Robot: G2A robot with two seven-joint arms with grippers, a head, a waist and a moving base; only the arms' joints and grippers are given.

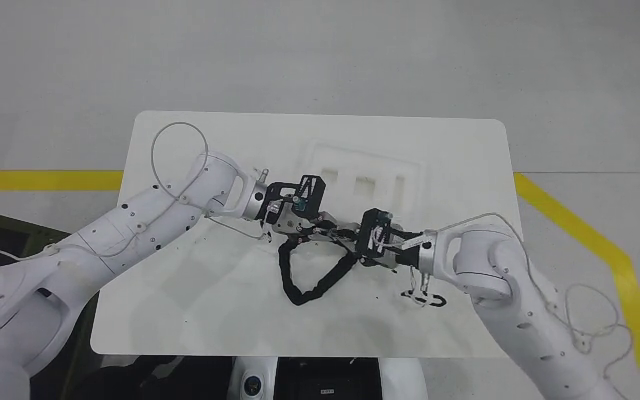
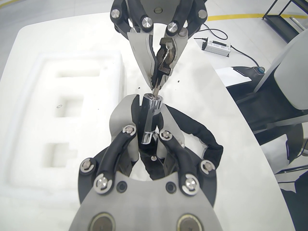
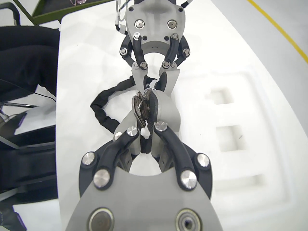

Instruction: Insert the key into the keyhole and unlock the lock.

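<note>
Where the white table (image 1: 200, 310) carries the work, a white foam tray (image 1: 365, 175) with square pockets lies at 12 o'clock from the two claws, near them but apart. A small dark thing (image 1: 422, 296) lies on the table at 5 o'clock from the right claw, too small to tell what it is. Off the table, a grey charger box (image 2: 216, 46) with its cord sits on the floor, and a green cart (image 3: 48, 3) stands beyond the left edge. The claws' own fingers crowd the spot where key and lock meet and hide part of the blade.

The left claw (image 2: 149, 102) is clenched on the lock (image 2: 150, 114), a black barrel with chrome ends, near the table's middle. Its black cloth-covered chain (image 1: 295, 290) droops in a loop toward 6 o'clock. The right claw (image 3: 145, 100) grasps the key (image 3: 142, 109) by its dark, dimpled head. The metal blade points at the lock's chrome end face with its tip at the keyhole; how far in it sits cannot be told.
</note>
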